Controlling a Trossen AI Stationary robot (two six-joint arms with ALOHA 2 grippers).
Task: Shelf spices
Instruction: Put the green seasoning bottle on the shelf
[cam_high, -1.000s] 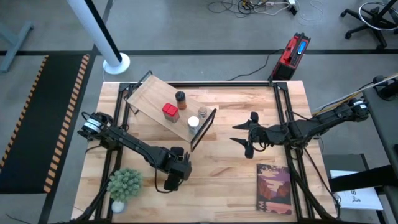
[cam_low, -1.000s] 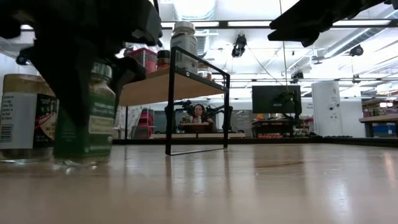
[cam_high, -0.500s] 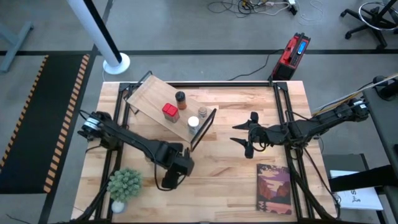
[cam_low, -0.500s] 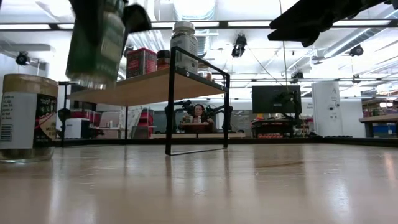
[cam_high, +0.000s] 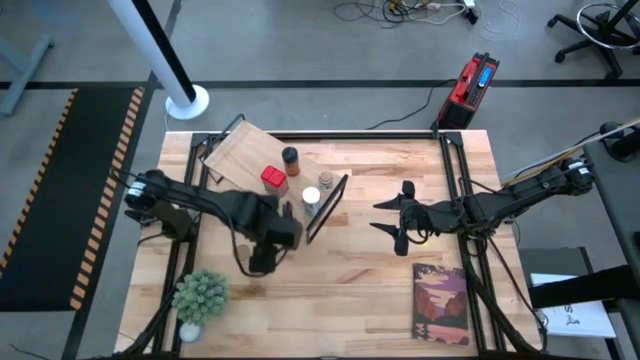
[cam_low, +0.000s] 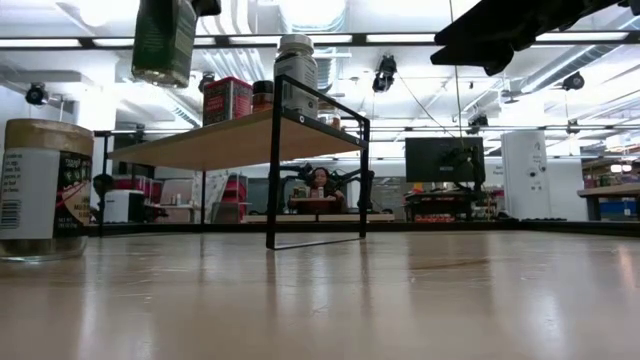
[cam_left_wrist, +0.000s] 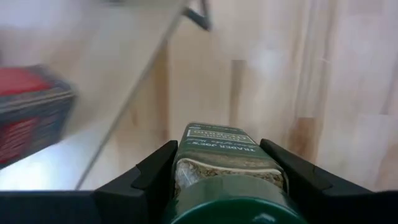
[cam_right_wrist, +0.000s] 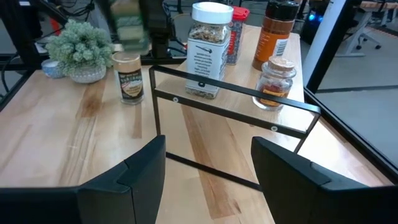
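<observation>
- Green-lidded jar (cam_left_wrist: 227, 171) is hanging in the air beside the shelf (cam_high: 250, 160), clamped in the left tool (cam_high: 265, 232).
- 4 spices are standing on the shelf, including the red tin (cam_high: 273, 179).
- Tan-topped jar (cam_low: 40, 190) is sitting on the surface (cam_high: 370, 290).
- Right tool (cam_high: 397, 217) is hovering with fingers apart, holding nothing.

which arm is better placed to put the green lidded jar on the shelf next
Left. The left end effector is shut on the green-lidded jar, carried raised beside the shelf. The right end effector hovers open and empty, on the shelf's far side.
</observation>
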